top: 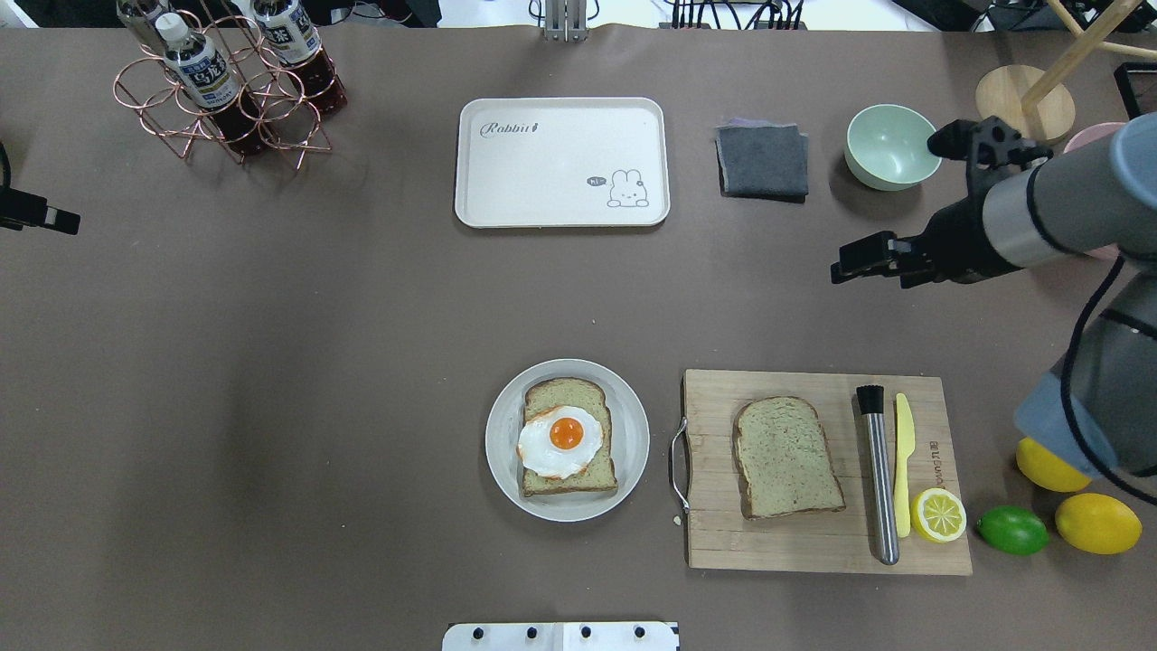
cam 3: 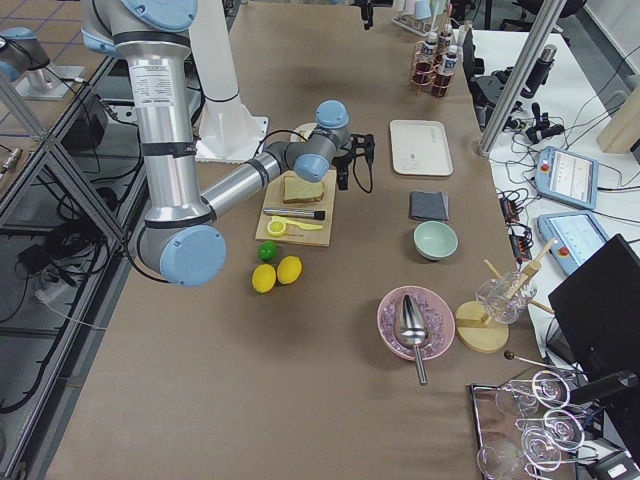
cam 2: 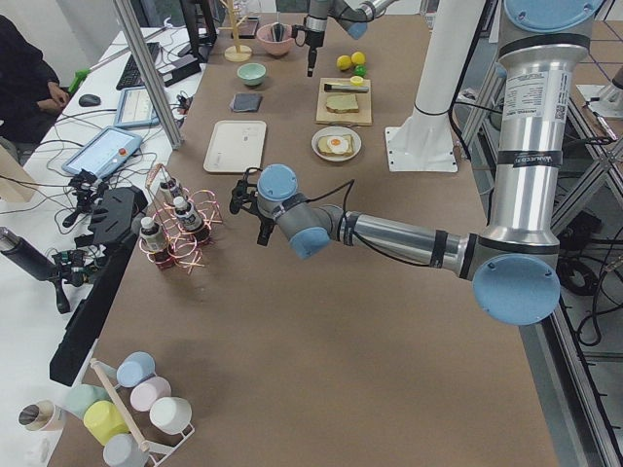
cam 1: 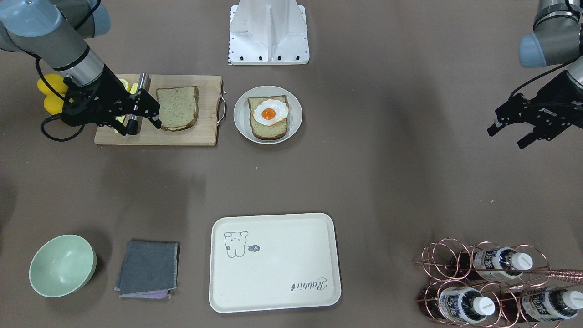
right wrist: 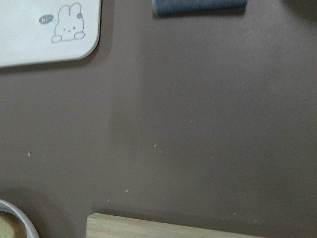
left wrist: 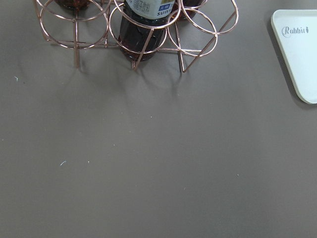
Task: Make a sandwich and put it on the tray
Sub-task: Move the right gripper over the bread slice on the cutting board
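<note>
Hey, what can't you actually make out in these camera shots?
Left gripper: cut off by the overhead view's left edge.
Yellow knife: mostly hidden behind the right gripper in the front-facing view.
Bottle labels: unreadable, too small or cropped.
Wrist views: neither shows its own fingers.

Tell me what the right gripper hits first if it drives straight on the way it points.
Most likely the bare table, between the cutting board and the grey cloth. The right gripper points down there; its height is unclear.

Egg (top: 562, 440) on bread (top: 565, 394) on plate (top: 506, 475), 2nd slice (top: 786, 457) on board (top: 723, 538) beside.
</note>
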Controlling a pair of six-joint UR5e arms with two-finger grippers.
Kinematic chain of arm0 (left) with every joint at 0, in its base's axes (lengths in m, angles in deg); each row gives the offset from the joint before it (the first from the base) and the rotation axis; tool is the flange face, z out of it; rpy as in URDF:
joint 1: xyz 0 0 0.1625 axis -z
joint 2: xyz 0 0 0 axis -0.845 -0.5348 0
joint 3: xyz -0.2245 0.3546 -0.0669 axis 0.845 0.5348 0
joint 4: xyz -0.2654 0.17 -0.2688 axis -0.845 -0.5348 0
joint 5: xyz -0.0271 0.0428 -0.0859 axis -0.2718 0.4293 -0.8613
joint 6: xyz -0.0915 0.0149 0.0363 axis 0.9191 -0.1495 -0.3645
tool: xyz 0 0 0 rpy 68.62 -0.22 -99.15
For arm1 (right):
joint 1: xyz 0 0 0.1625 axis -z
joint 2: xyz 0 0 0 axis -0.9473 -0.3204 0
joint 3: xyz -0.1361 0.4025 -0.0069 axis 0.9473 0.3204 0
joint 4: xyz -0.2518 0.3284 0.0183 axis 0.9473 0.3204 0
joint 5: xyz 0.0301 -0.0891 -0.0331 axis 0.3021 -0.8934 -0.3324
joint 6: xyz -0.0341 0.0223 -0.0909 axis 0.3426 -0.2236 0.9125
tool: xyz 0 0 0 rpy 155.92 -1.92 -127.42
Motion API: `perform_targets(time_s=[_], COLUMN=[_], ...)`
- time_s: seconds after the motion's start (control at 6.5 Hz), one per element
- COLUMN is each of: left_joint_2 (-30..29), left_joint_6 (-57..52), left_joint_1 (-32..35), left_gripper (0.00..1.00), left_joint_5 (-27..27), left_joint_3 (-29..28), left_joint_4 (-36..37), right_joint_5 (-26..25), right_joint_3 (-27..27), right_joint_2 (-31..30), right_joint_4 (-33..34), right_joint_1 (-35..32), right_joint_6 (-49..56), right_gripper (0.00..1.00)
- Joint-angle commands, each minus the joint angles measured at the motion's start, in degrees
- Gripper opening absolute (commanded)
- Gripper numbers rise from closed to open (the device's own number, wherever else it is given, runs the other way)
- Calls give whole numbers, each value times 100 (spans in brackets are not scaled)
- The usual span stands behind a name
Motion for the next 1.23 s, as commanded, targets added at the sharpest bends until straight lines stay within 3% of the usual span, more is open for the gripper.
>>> perform_targets(time_s=[0.0, 0.46, 0.77, 1.08], left_joint_2=[1, 1, 19, 71], left_joint_6=[11, 11, 11, 11], left_joint_1=[-30, -30, -39, -39], left_gripper=[98, 98, 98, 98], left_joint_5=[84, 76, 76, 76], left_joint_3=[-3, -20, -12, -29], left_joint_4=[-17, -26, -35, -131], right_joint_5=[-406, -827, -900, -1049], right_joint_3=[-145, -374, -374, -375], right_joint_2=[-75, -558, -699, -726], right_joint_4=[-17, -26, -34, -34], right_joint_1=[670, 1172, 1235, 1366], right_joint_6=[-513, -621, -647, -656], right_gripper=[100, 99, 77, 72])
